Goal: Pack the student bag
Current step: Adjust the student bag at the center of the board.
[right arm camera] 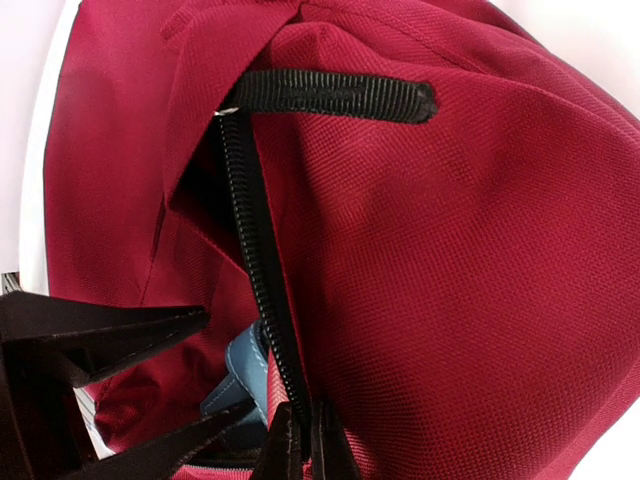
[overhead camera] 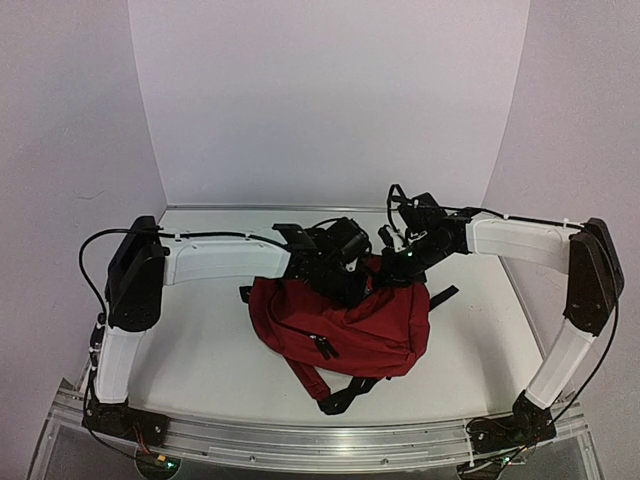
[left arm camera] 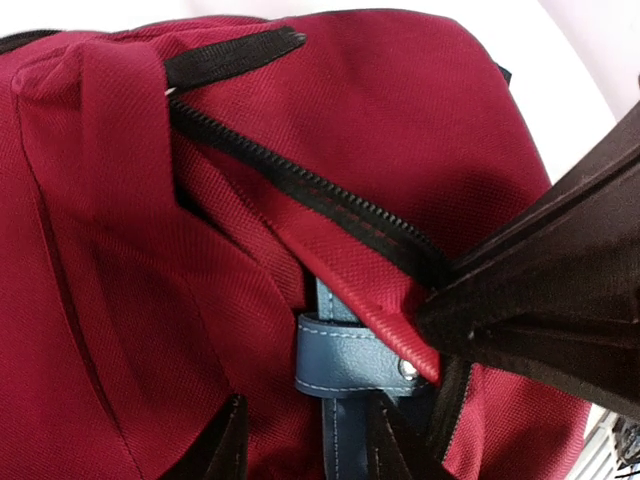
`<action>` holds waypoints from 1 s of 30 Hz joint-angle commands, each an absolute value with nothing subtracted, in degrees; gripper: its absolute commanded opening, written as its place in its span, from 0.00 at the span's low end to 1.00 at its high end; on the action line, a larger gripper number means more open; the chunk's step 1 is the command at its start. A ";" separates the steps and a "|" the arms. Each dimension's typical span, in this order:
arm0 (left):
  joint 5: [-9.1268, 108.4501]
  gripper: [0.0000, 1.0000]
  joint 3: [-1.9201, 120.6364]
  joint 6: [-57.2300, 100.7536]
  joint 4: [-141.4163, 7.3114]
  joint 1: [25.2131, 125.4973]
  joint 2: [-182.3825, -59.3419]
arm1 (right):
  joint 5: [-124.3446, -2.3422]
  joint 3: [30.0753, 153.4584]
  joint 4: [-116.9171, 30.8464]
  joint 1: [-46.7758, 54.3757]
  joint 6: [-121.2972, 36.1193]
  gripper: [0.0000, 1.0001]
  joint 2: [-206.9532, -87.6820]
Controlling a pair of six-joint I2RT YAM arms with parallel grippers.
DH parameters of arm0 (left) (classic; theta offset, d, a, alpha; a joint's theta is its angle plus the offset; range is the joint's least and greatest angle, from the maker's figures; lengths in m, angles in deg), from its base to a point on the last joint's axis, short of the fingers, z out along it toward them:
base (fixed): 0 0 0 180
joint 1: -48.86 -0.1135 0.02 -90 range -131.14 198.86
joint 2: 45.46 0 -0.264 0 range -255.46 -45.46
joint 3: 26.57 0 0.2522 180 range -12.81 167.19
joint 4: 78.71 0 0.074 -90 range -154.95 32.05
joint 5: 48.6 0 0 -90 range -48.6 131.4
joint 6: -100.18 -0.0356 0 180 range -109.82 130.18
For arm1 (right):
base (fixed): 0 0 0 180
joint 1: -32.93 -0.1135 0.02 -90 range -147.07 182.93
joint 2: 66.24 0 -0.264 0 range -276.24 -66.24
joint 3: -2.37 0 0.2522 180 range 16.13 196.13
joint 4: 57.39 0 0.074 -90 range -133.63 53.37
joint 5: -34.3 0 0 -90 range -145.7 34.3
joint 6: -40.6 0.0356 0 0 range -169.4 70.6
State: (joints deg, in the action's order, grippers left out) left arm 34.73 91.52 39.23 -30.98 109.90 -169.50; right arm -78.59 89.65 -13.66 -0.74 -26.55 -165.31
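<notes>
Currently the left gripper (left arm camera: 305, 425) reaches into the open top of the student bag (overhead camera: 345, 325). Its fingers (left arm camera: 225, 450) stand partly apart on either side of a blue strap-like item (left arm camera: 345, 360) just inside the opening; whether they grip it I cannot tell. The dark red bag lies slumped in the middle of the table (overhead camera: 200, 340), between the two arms, with its front pocket towards the bases. On the right, the right gripper (right arm camera: 303, 445) is pinched tight on the bag's black zip edge (right arm camera: 250, 250).
</notes>
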 commanded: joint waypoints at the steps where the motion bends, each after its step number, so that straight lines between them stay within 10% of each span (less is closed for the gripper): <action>1: 34.84 0.33 84.60 39.31 -24.45 109.32 -166.16 | -77.39 88.81 -11.13 -0.20 -26.10 0.00 -163.26; 18: 37.78 0.51 89.32 35.76 -13.23 109.50 -172.28 | -78.82 90.17 -11.20 -0.17 -25.72 0.00 -164.14; 30: 33.51 0.00 87.16 38.19 -15.53 109.48 -169.19 | -80.66 91.37 -11.40 -0.21 -25.70 0.00 -164.15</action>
State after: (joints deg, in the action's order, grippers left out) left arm 33.20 92.87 36.11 -18.62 109.41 -168.93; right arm -79.69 89.53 -13.63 -0.67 -26.11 -165.22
